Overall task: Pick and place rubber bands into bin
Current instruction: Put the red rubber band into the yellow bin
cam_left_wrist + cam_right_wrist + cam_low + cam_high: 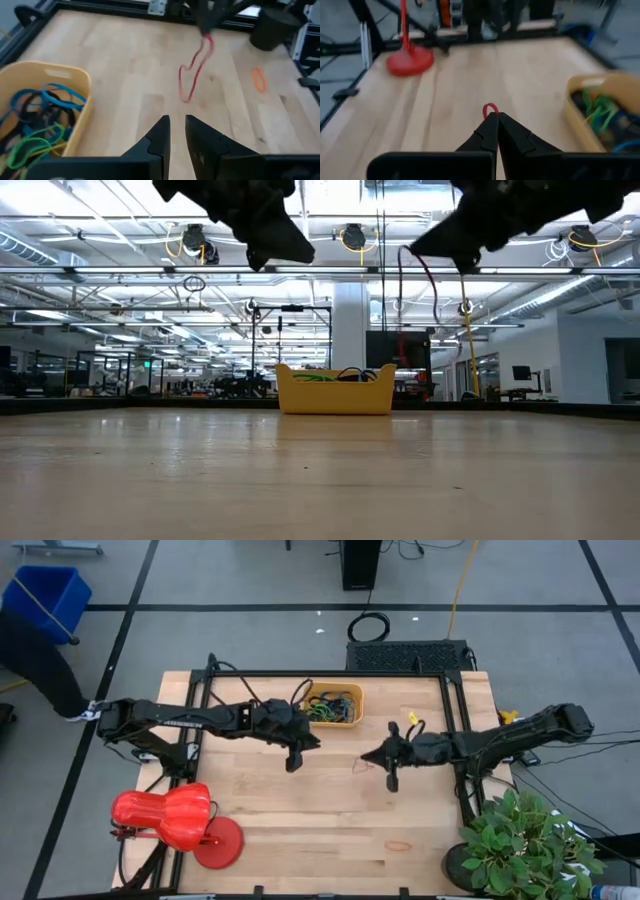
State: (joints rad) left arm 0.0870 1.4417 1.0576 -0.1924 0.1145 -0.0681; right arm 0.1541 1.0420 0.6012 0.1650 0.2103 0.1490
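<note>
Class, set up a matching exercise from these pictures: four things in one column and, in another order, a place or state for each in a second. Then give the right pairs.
1. red band
2. orange band
3. bin
4. left gripper

A. holds many bands
B. lies flat on the table
C. hangs from the right gripper
D. holds nothing

Pairs: 1-C, 2-B, 3-A, 4-D

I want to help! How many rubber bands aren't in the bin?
2: red band pinched in the right gripper; orange band lying on the table. More may be hidden.
</note>
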